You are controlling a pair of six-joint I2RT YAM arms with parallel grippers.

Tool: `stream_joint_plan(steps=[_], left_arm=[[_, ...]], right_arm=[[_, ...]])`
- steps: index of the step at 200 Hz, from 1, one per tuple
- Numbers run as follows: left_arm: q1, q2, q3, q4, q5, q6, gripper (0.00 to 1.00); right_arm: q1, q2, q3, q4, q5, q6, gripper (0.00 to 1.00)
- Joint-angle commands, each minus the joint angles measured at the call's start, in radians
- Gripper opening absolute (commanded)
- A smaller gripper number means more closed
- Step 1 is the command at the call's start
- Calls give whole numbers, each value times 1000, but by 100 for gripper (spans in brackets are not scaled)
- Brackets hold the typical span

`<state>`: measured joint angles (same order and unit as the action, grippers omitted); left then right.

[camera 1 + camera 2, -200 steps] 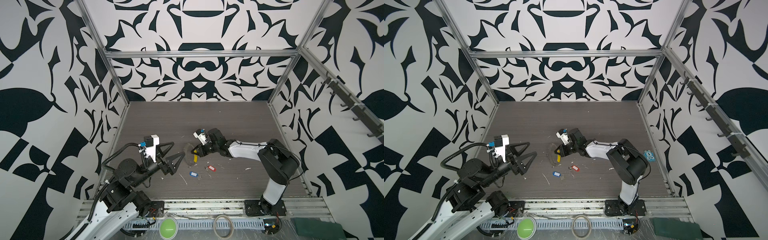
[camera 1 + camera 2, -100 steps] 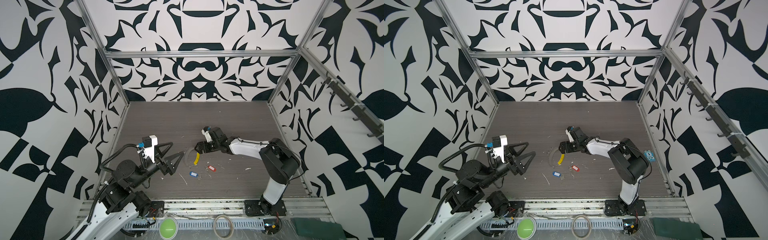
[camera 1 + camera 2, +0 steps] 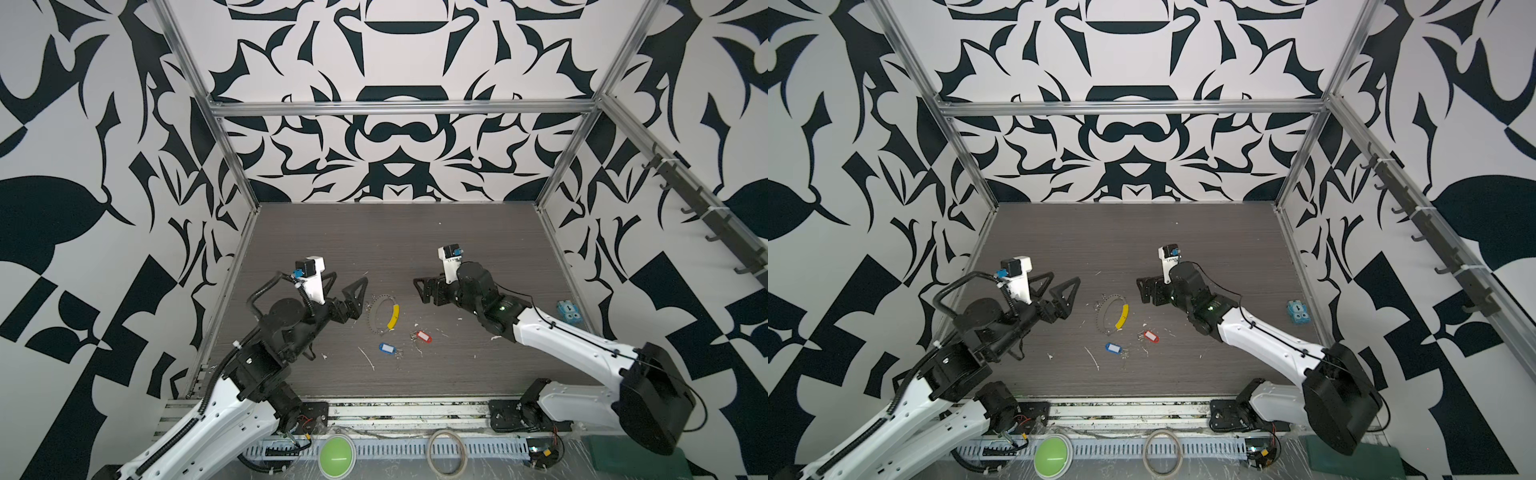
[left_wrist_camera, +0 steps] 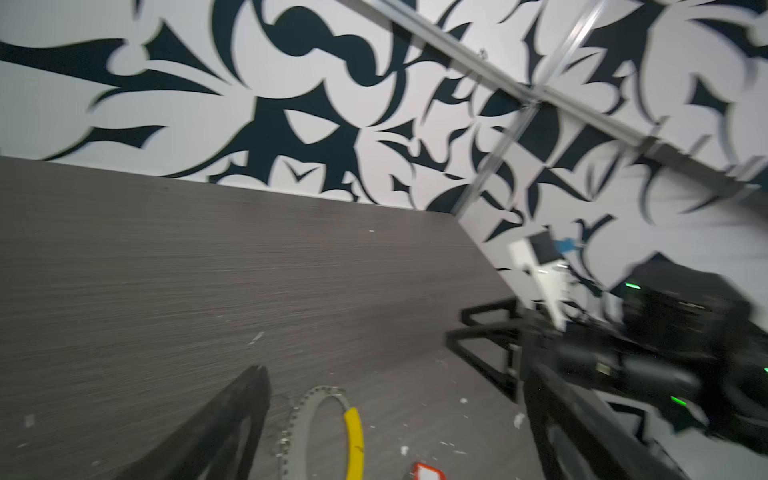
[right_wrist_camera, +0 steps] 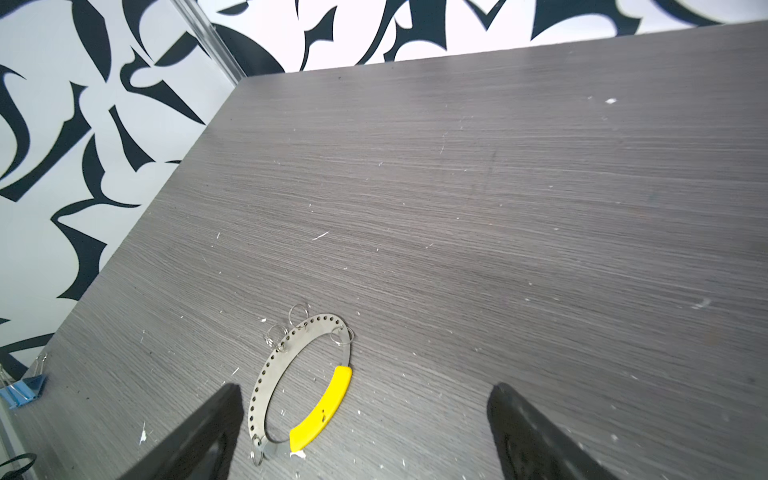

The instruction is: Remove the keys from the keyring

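The left jaws stand wide open with nothing between them. Their black, open-framed triangular fingers (image 3: 358,287) point toward the middle of the table (image 3: 415,232), a dark grey top with fine wood-like grain, flecked with white scraps.

Just beside those fingertips, and a little nearer the front edge, the keyring (image 3: 371,318) lies flat on the table and touches neither pair of jaws. It is a thin, flat grey metal band bent into a loop and pierced by a row of small holes. A smooth yellow sleeve (image 3: 394,316) covers the arc that faces the right arm. In the right wrist view a few small silver split rings (image 5: 297,311) hang from the holes.

Nearer the front, apart from the loop, lie the blue-tagged keys (image 3: 386,347) and then the red-tagged keys (image 3: 423,336). Each tag is a glossy plastic oblong with a white label, with tiny silver metal bits beside it.

Further right, the right jaws also gape wide and empty, with fingers (image 3: 424,286) of the same black frame shape. The keyring lies on the table ahead of them and touches neither finger. By the right wall sits a pale blue block (image 3: 567,311).
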<state>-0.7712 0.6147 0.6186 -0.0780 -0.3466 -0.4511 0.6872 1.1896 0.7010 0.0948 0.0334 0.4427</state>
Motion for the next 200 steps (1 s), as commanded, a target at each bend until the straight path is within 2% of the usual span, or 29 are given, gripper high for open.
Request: stream_joint_plan(steps=[1,10,26,54,71,88,107,123,153,168,200], left_arm=[[15,79,24,86,-265,72,99],[34,119,32,107,-294,92,99],[88,188,48,136,-282,145,99],[250,299,69,148,-231,158,99],[347,365,20,254,-213,166,99],[426,440,-46,398,-246,199,99],[518,523,-66,451,-272,229,99],[567,564,-105,527,-314,277,99],[633,646,-146,608,-266,286,99],[641,718,-165,678,-265,350,99],[680,855,-228,914,-192,402,99]], right_arm=[[7,-68,-35,37,74,11,97],[8,-89,-47,34,89,18,98],[8,-116,-64,23,117,24,99],[8,-147,-88,20,131,30,99],[8,-167,-103,31,139,30,99],[8,-187,-118,40,150,39,99],[8,-209,-126,35,202,42,100],[8,-232,-138,34,230,57,100],[8,-242,-148,32,270,79,100],[7,-239,-146,24,291,95,100],[6,-237,-124,-11,318,85,100]])
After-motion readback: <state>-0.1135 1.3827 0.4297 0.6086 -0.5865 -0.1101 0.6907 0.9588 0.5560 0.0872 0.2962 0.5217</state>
